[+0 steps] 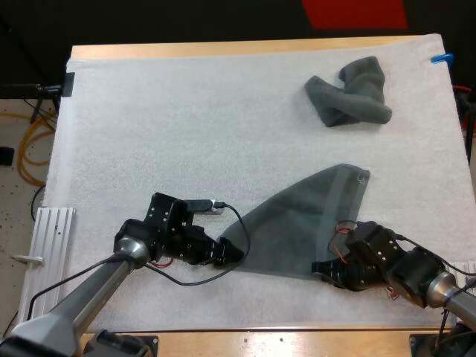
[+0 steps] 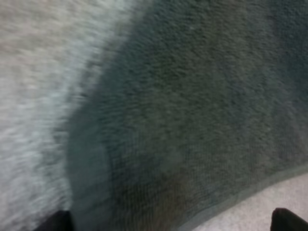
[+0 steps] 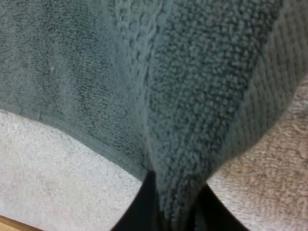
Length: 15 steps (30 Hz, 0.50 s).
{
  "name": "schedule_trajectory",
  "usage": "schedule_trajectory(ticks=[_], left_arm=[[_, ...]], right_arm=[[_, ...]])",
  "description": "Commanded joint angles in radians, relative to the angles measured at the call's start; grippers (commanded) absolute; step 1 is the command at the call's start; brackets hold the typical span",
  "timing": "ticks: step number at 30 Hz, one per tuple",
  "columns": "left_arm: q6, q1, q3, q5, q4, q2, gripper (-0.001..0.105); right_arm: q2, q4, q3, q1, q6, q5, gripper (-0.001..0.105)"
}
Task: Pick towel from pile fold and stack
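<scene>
Left hand [image 1: 232, 253]: fingers [image 2: 288, 220] stood wide apart, gripping nothing, their tips low over the near left corner of the spread towel [image 1: 305, 223], whose hemmed edge ran between them. Right hand [image 1: 321, 269]: narrow, closed on a raised fold of the same towel, the cloth pinched from both sides at its near edge and bulging up past the fingertips. Count: two towels, both dark grey-green, and two hands. The spread towel lay between the hands and ran ahead of them, a rough triangle, widest along the near edge from hand to hand and narrowing to a corner ahead of the right hand. Looped terry pile, coarse and nubbly close to the right hand, with a flat woven band and a thin stitched hem along the edge. The crumpled towel [image 1: 349, 93] sat well ahead of the right hand, apart from the spread one, bunched into a lumpy heap with one end standing up. Both lay on a white, fuzzy mat [image 1: 149, 134] covering the wooden bench [image 1: 223, 49].
</scene>
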State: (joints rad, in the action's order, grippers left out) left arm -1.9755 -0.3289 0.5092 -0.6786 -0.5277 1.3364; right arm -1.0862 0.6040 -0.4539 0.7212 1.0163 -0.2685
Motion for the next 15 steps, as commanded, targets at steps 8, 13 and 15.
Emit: schedule_trajectory(ticks=[8, 13, 15], left_arm=[[-0.006, -0.005, 0.000, -0.047, 0.023, 0.094, 0.076], [-0.006, -0.005, 0.000, -0.055, 0.023, 0.105, 0.046], [-0.006, -0.005, 0.000, -0.055, 0.023, 0.105, 0.021]], right_arm=[[0.006, 0.005, 0.000, 0.000, 0.007, 0.004, 0.000], [0.006, 0.005, 0.000, 0.000, 0.006, 0.004, 0.000], [0.006, 0.005, 0.000, 0.000, 0.006, 0.004, 0.000]])
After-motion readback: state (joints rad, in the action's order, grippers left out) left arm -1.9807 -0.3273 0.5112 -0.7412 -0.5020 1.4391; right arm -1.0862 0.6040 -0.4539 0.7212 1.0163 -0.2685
